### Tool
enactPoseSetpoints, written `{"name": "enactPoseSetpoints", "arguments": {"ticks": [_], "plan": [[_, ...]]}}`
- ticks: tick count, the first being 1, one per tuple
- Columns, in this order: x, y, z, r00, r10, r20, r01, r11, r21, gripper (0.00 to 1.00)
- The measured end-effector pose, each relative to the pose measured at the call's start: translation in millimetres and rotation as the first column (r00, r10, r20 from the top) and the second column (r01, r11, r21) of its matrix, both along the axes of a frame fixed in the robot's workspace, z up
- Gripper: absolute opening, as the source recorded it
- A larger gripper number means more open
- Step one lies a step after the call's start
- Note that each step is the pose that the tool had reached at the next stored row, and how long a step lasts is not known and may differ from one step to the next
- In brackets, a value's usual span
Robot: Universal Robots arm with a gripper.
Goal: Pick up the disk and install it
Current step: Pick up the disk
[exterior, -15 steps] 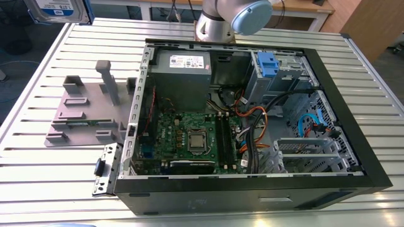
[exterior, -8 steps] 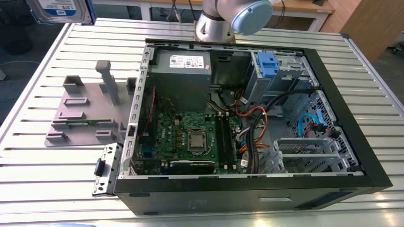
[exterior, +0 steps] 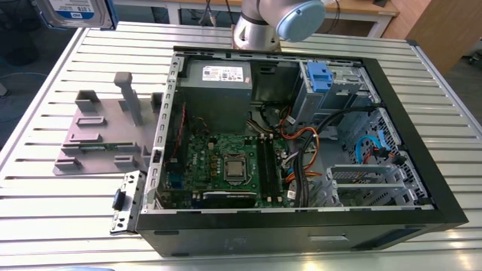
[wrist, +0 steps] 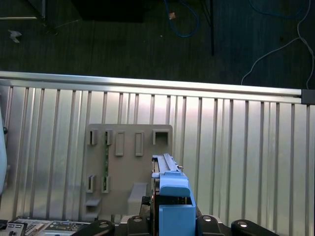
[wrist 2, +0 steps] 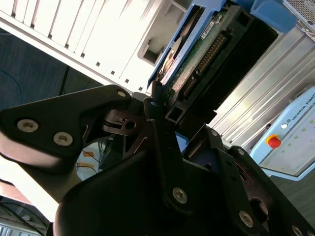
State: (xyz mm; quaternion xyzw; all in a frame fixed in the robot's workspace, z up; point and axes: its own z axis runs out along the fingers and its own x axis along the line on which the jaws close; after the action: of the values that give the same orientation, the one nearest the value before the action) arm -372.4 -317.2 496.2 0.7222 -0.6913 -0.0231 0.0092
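Observation:
The disk point(exterior: 71, 12), silver with a white and blue label and a blue bracket, hangs high over the table's far corner at the exterior view's left. In the second wrist view my gripper point(wrist 2: 160, 110) is shut on the disk point(wrist 2: 197, 54), whose green circuit board and connector edge face the camera. In the first wrist view the disk's blue bracket point(wrist: 172, 194) sticks out between the black fingers point(wrist: 206, 222), above the grey holder fixture point(wrist: 128, 162).
An open computer case point(exterior: 301, 141) lies on the slatted metal table point(exterior: 60, 226), with a bare blue clip point(exterior: 320, 73) in its drive bay and cables beside the motherboard. The grey fixture point(exterior: 105, 135) stands left of the case. The arm's base point(exterior: 271, 22) rises behind it.

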Motion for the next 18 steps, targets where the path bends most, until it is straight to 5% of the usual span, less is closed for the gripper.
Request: {"name": "enactPoseSetpoints", "arguments": {"ticks": [18], "plan": [[14.2, 0.0, 0.0, 1.0, 0.0, 0.0, 0.0, 1.0, -0.0002, 0.37]]}}
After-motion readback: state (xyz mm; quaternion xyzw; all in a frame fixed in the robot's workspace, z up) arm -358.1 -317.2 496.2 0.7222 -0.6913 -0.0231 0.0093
